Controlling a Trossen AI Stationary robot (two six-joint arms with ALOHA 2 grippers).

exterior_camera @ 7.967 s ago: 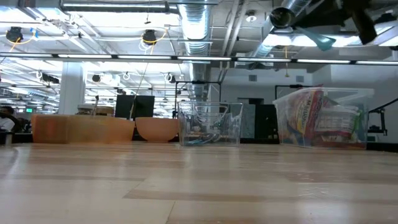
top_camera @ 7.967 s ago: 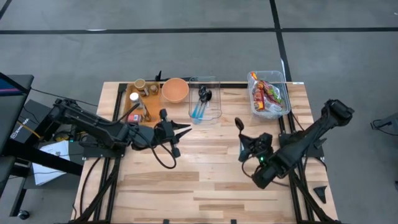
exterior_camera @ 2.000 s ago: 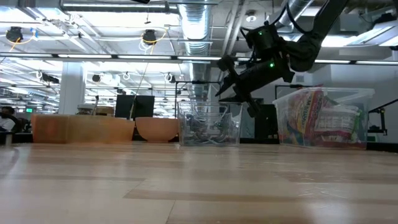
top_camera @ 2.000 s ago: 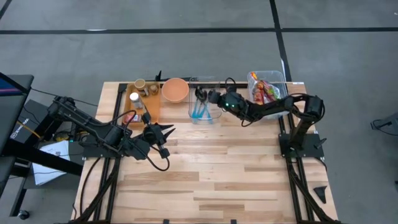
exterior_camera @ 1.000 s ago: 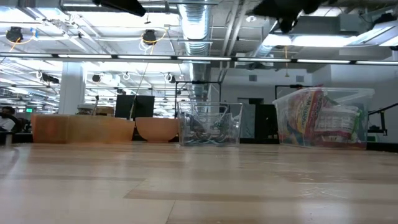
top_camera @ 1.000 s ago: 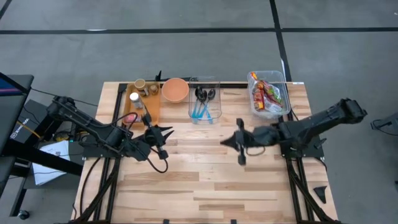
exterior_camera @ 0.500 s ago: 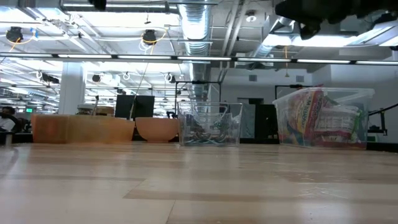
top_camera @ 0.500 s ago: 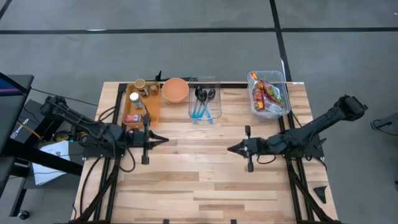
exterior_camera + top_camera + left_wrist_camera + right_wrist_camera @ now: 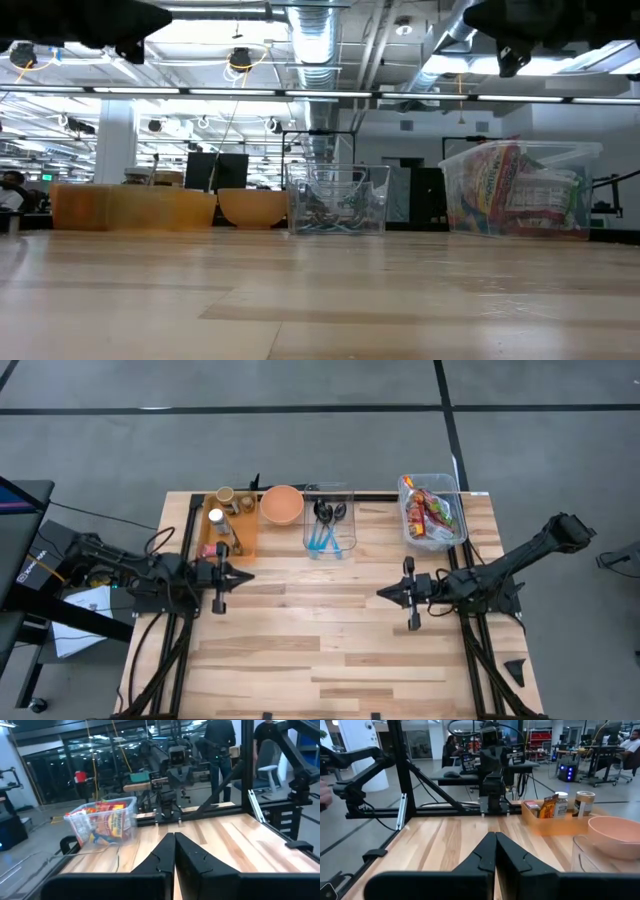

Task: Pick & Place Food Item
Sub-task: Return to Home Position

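No writing can be read with any certainty. The packets (image 9: pixel 430 510) in the clear bin (image 9: pixel 404 482) carry bright print, too small to make out. White lettering runs up a dark panel (image 9: pixel 28 565) left of the surface (image 9: pixel 320 630), illegible. A box (image 9: pixel 549 806) in the orange tray (image 9: pixel 555 825) shows printed faces, likewise unreadable.
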